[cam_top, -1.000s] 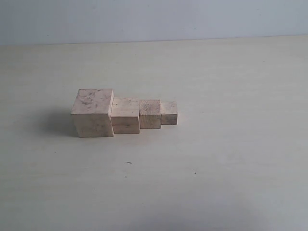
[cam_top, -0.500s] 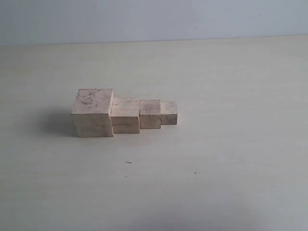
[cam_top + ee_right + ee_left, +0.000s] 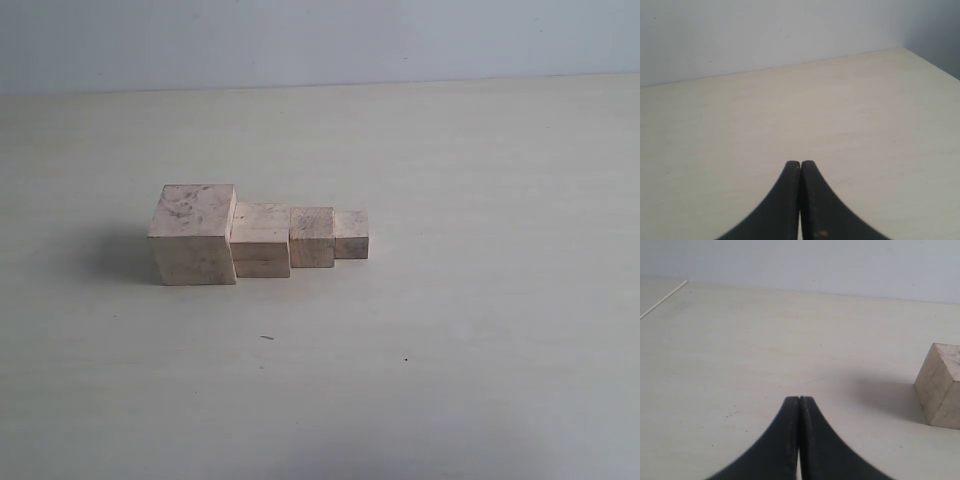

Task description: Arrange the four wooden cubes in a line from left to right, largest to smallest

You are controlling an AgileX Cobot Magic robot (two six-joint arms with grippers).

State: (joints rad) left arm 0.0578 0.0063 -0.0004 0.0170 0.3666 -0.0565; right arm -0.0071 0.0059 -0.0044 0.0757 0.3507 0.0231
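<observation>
pale desk (image 3: 450,380) carries four wooden cubes (image 3: 262,240) touching in one row, largest leftmost; left hand (image 3: 799,399) and right hand (image 3: 800,162) are closed, empty

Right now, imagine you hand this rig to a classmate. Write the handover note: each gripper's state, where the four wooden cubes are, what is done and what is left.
Left gripper: shut, empty, apart from the cubes.
Right gripper: shut, empty, no cube in its view.
Cubes: one row on the table. In the exterior view, left to right: largest cube, second cube, third cube, smallest cube, side by side with no visible gaps.
Done: the order largest to smallest, left to right, looks complete.
Left: nothing obvious; at most tidy the row, since the front faces do not line up.
</observation>
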